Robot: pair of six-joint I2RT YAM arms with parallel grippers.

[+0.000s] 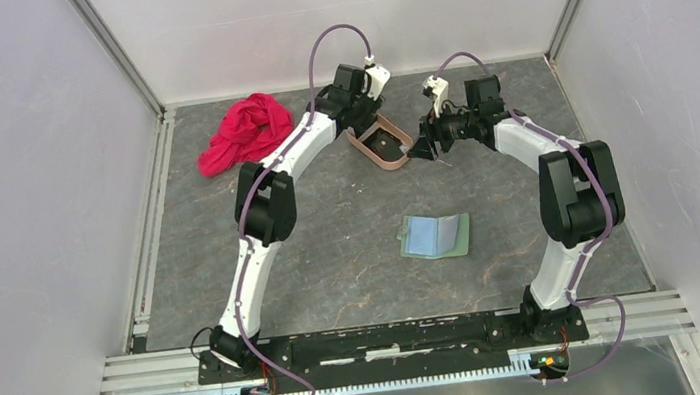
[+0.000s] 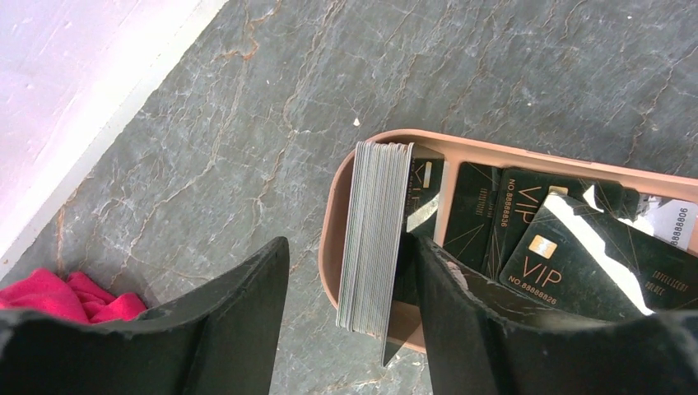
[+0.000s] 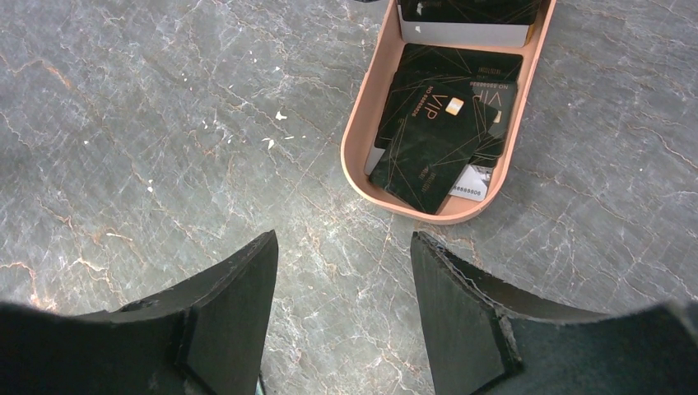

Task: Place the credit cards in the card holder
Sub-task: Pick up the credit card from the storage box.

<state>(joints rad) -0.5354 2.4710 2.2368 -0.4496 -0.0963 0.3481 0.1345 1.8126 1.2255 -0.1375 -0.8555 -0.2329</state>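
Grey stone counter (image 1: 334, 260) carries everything. Both hands hang at the far tray (image 3: 355, 156): left hand (image 2: 350, 255) spread wide around an upright stack of cards (image 2: 374, 239), right hand (image 3: 344, 239) spread apart, holding nothing. Open card holder (image 1: 434, 236) lies well apart, nearer the bases, pockets seemingly bare. Loose credit cards (image 3: 436, 140) lie in the tray, so no card looks filed yet
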